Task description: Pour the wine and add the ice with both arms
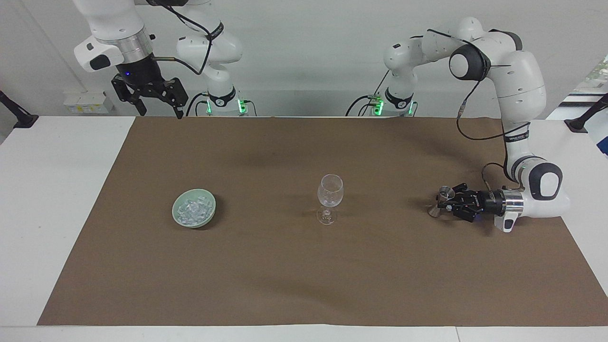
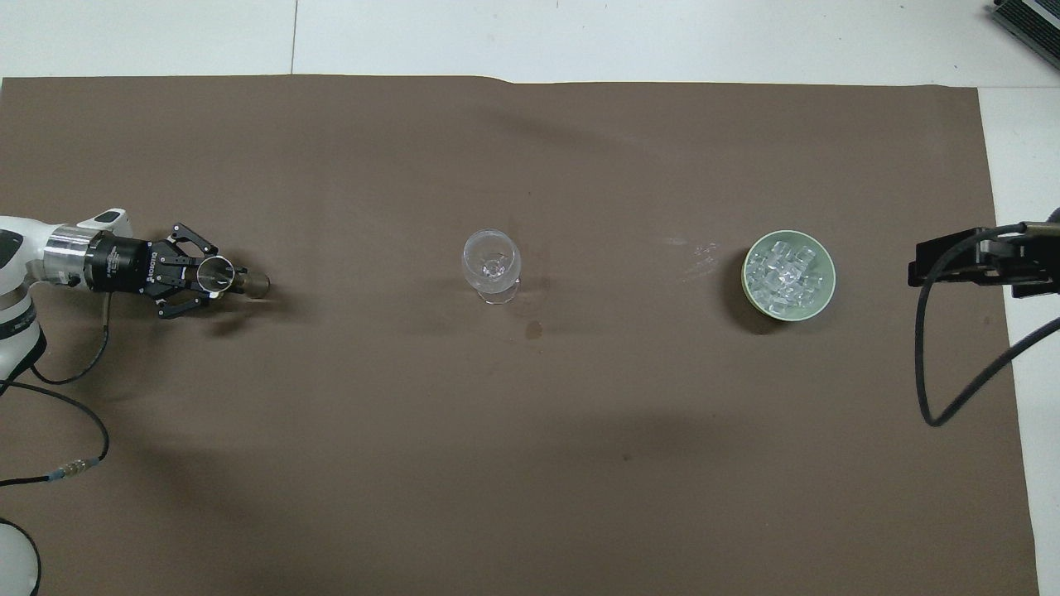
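**Left low and gripping, right waiting high**

Left gripper (image 1: 445,203) lies level just above the mat at the left arm's end, fingers closed around a small object. Right gripper (image 1: 153,105) waits raised, pointing down, fingers spread

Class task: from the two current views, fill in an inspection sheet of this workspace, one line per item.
Surface: brown mat on a white table; small dark stain beside the wine glass.
Job's things: empty wine glass upright mid-mat; ice in pale green bowl; small measuring cup.
Clutter: nothing seen.
Grippers: left gripper low, jaws shut on the measuring cup; right gripper raised, jaws open, waiting.
Cables: black cable trails from left arm.
Surroundings: white wall.
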You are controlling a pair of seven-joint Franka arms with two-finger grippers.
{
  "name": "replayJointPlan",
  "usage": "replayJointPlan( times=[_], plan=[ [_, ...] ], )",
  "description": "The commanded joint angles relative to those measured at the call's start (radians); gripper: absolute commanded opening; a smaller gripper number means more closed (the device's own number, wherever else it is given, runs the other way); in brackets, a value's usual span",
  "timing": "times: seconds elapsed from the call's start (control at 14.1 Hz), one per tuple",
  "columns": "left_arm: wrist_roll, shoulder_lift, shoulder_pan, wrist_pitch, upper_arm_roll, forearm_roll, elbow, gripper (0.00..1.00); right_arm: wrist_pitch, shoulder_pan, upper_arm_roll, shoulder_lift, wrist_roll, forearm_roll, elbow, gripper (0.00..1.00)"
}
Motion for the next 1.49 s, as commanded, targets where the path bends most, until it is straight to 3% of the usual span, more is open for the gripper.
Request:
replayJointPlan(
  times=[0.0,0.07,0.64,1.41],
  plan=[
    [0.004,-0.015,-0.012,0.013,0.014,0.013,-0.010,0.08,-0.003,-0.010,0.002,-0.004,-0.024,0.002,-0.001,1.00],
    [0.002,-0.015,-0.012,0.012,0.014,0.013,-0.010,0.00,-0.003,-0.010,0.002,-0.004,-0.024,0.002,-0.001,1.00],
    [-0.022,-0.033,-0.009,0.003,0.014,0.010,-0.006,0.00,-0.003,-0.010,0.002,-0.004,-0.024,0.002,-0.001,1.00],
    [-0.190,-0.158,-0.049,-0.002,0.013,0.009,0.008,0.00,-0.003,-0.010,0.002,-0.004,-0.024,0.002,-0.001,1.00]
  ],
)
